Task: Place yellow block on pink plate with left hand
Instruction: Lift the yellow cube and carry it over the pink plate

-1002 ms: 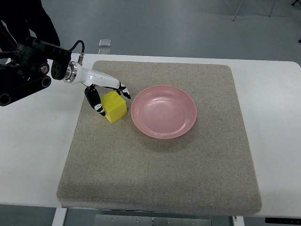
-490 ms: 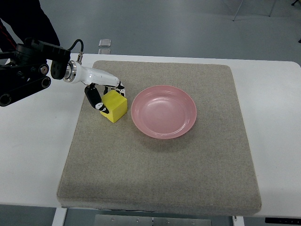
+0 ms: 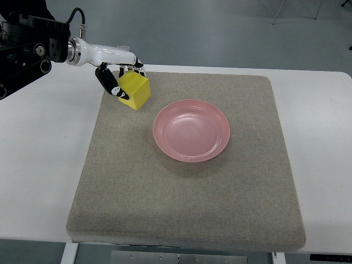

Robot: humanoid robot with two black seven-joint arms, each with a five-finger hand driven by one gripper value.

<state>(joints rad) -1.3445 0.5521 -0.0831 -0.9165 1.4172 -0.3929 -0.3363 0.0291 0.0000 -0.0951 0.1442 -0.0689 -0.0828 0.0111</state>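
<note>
Yellow block [image 3: 135, 91], likely light, rigid and easy to pinch across its flat sides, sits grasped in the left hand [image 3: 122, 77], up-left of the pink plate [image 3: 191, 130].

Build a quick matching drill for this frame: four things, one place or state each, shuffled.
Things:
1. yellow cube block
2. round pink plate
3. grey felt mat
4. white-and-black left hand

Places or states:
A. empty, at mid-mat
B. spread over the white table
C. pinched between fingers
D. closed on the cube, at the mat's far left corner

Pairs: 1-C, 2-A, 3-B, 4-D
</note>
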